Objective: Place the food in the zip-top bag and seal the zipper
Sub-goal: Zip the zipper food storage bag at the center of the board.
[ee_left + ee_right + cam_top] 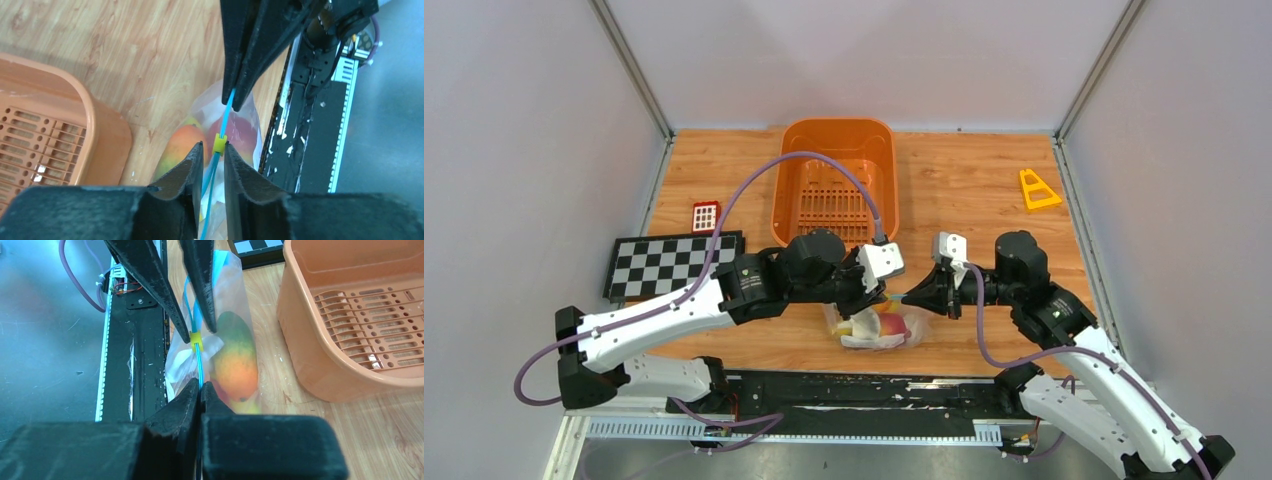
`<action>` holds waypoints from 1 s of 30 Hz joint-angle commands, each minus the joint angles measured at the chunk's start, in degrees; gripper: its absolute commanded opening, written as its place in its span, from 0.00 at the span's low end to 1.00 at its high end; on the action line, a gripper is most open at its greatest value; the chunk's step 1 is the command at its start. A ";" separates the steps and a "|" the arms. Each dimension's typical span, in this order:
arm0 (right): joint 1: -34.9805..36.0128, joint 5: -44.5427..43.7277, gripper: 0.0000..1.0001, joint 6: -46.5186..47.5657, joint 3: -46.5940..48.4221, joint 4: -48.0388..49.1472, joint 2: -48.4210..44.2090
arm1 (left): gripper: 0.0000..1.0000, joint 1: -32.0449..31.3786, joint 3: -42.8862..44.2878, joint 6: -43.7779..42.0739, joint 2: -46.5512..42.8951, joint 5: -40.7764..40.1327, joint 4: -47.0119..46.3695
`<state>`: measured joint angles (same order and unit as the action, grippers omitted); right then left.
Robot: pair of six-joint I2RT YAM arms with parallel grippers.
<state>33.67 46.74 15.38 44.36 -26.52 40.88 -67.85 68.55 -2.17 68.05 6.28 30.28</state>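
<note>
Zipper (198, 360) pinched by right tool (201, 385), left tool (213, 146) ajar.

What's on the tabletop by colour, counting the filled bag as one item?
Orange: 1, orange slotted plastic basket
Red: 1, small red grid-patterned block
Yellow: 1, yellow triangular plastic frame
Black and white: 1, flat checkerboard-patterned board
Clear: 1, clear plastic zip-top bag with teal zipper
Total: 5

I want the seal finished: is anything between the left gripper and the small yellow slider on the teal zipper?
Nothing visible does. The small yellow plastic slider sits at the left gripper's parted fingertips, on the teal zipper strip the right gripper pinches.
</note>
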 commanded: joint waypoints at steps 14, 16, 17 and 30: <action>-0.09 1.07 0.00 -1.84 -0.43 4.46 -2.53 | 0.43 0.06 2.44 -2.97 1.67 4.55 -2.58; -0.06 1.22 0.00 -1.84 -0.35 4.31 -2.12 | 0.42 0.09 2.66 -3.73 2.31 5.54 -2.15; 0.04 1.39 0.00 -1.76 -0.26 4.22 -1.86 | 0.37 -0.02 2.75 -3.86 2.60 5.59 -1.87; -0.01 -11.72 0.00 -2.73 -0.84 2.53 -4.19 | 0.06 0.07 -1.19 -3.10 -3.72 -3.49 -1.03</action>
<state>33.82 44.21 13.65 43.51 -25.28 38.87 -67.92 68.20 -5.30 69.69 7.25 28.86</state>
